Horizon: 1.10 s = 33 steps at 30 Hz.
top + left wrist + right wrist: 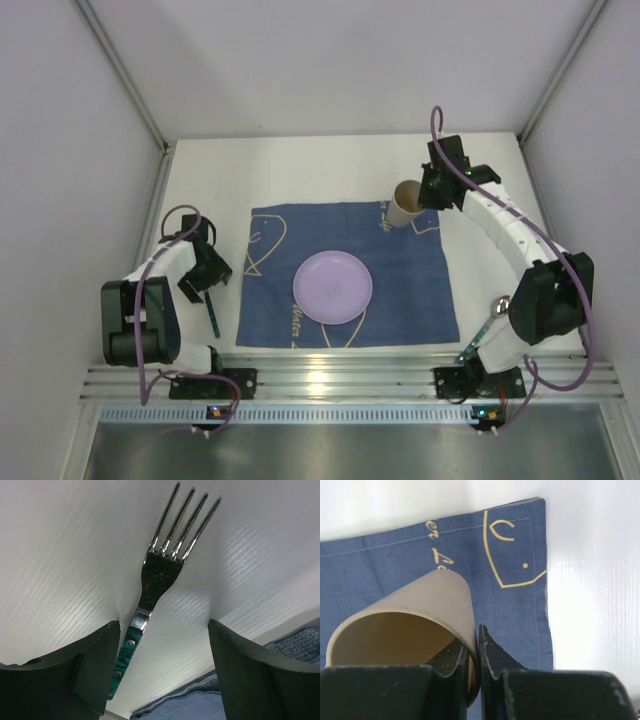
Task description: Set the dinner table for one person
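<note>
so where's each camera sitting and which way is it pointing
Top: above and behind the arms, looking down on the table; both arms show, bases at bottom.
Left wrist: on the left arm, looking past the open left gripper at a fork.
Right wrist: on the right arm, looking down at a cup, its wall pinched by the right gripper.
Shared: the blue placemat is in all three; top also shows fork and cup.

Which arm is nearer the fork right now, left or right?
Left. The left arm hangs right over the fork on the dinner table, jaws open above its handle. The right arm is across the placemat, jaws shut on the cup wall.
</note>
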Available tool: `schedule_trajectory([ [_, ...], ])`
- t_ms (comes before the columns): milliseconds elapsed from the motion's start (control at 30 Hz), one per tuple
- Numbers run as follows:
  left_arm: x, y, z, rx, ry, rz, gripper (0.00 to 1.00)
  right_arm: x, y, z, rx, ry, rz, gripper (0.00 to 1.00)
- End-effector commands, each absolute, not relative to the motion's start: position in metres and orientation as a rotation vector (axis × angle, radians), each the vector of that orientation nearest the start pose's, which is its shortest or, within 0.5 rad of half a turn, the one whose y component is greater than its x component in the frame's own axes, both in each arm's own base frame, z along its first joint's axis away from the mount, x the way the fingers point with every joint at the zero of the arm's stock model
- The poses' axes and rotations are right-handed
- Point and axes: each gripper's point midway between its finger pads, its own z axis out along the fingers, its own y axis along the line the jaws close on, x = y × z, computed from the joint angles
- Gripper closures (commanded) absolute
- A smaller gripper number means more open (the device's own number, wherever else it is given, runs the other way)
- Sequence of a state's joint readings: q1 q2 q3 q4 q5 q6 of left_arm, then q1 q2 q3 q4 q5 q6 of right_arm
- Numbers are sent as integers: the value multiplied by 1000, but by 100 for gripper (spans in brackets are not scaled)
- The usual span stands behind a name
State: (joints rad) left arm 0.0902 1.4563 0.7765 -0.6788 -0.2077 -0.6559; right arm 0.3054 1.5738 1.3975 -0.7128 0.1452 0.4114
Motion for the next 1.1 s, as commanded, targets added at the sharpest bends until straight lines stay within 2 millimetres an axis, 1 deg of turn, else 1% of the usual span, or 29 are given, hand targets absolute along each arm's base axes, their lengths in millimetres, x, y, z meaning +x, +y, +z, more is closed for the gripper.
schedule_trajectory([
  [0,236,31,-7,-1074,2688,192,23,409,99,180,248,2382,98,100],
  [67,236,31,-10,-1082,2697,190,31,412,95,173,259,2382,69,100],
  [100,236,30,-12,-1079,2707,185,37,409,93,161,265,2402,49,100],
  [133,237,29,-15,-1084,2717,179,47,409,90,157,277,2401,32,100],
  [167,237,28,-17,-1073,2733,175,56,410,90,153,280,2395,31,100],
  [200,238,26,-18,-1074,2739,162,64,405,88,141,283,2416,20,100],
  [233,238,25,-21,-1068,2751,162,70,403,89,135,287,2429,22,100],
  [267,238,25,-22,-1057,2763,164,89,402,89,130,287,2432,24,100],
  [300,239,26,-23,-1050,2765,166,93,397,88,117,286,2461,12,100],
  [333,240,26,-23,-1042,2770,168,100,394,90,110,285,2474,14,100],
  [367,238,26,-25,-1031,2791,174,100,391,90,99,282,2485,14,97],
  [400,242,27,-24,-1027,2792,172,100,389,92,91,278,2500,20,93],
  [433,241,28,-24,-1016,2805,177,100,389,94,85,267,2503,26,87],
  [467,243,28,-22,-1007,2806,183,100,386,96,76,257,2526,20,83],
  [500,250,32,-17,-993,2790,192,100,386,98,74,249,2536,30,78],
  [533,253,34,-13,-960,2791,207,100,384,100,74,247,2548,27,67],
  [567,252,37,-8,-948,2799,232,100,386,102,79,243,2536,36,60],
  [600,262,44,1,-900,2782,265,100,386,104,84,242,2525,41,51],
  [633,265,47,6,-874,2781,283,100,388,105,91,239,2513,49,34],
  [667,268,51,11,-853,2778,305,100,389,107,102,239,2491,60,19],
  [733,279,63,28,-772,2765,384,100,388,107,115,238,2485,62,3],
  [767,289,68,38,-746,2739,402,100,393,108,133,236,2451,78,0],
  [833,295,78,50,-665,2731,457,100,391,108,150,232,2433,79,0],
  [867,298,84,57,-643,2712,505,100,394,108,172,233,2390,98,0],
  [900,305,88,67,-629,2685,519,100,394,107,182,232,2372,99,0],
  [933,306,90,74,-609,2675,531,100,391,106,191,235,2364,100,0],
  [967,308,92,80,-613,2658,537,100,391,106,212,239,2319,120,1],
  [1033,317,87,97,-617,2608,474,100,386,102,227,239,2301,112,0],
  [1067,323,75,103,-599,2599,371,100,384,100,245,241,2267,122,0],
])
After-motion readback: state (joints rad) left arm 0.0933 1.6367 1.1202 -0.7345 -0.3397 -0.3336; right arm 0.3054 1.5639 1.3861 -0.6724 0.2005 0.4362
